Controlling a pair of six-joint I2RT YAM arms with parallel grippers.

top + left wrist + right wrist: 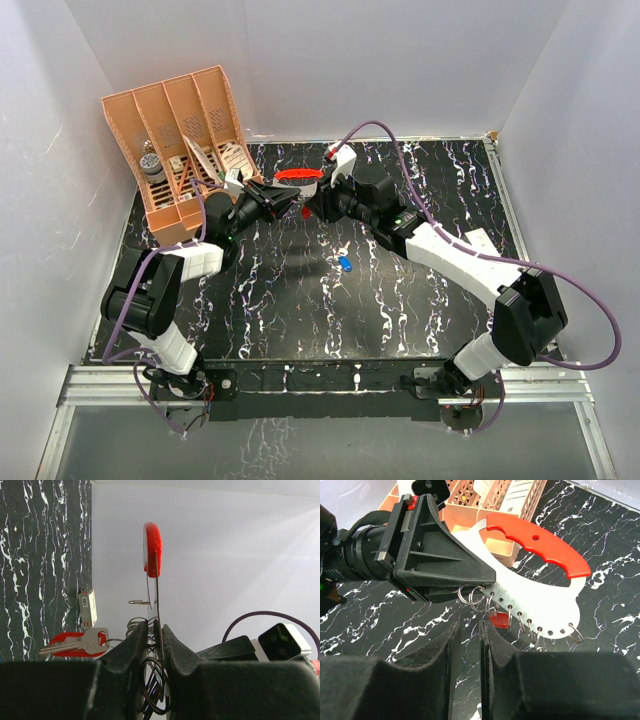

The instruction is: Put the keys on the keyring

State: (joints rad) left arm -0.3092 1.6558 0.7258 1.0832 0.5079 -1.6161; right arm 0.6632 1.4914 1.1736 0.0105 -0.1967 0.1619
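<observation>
Marbled table (300, 320) | left gripper (159, 627) is pinching keyring (535, 595) tag; right gripper (470, 627) is holding fingers (440, 667) slightly parted | you're risking bumping tag loose.

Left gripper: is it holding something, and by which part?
Yes. The left gripper clamps the keyring by one end of its flat pale plate, beside the small rings.

I see white-and-black links behind my left gripper (288, 200) and right gripper (318, 207), both matte black wedges, each trailing a purple cable (270, 613).
</observation>
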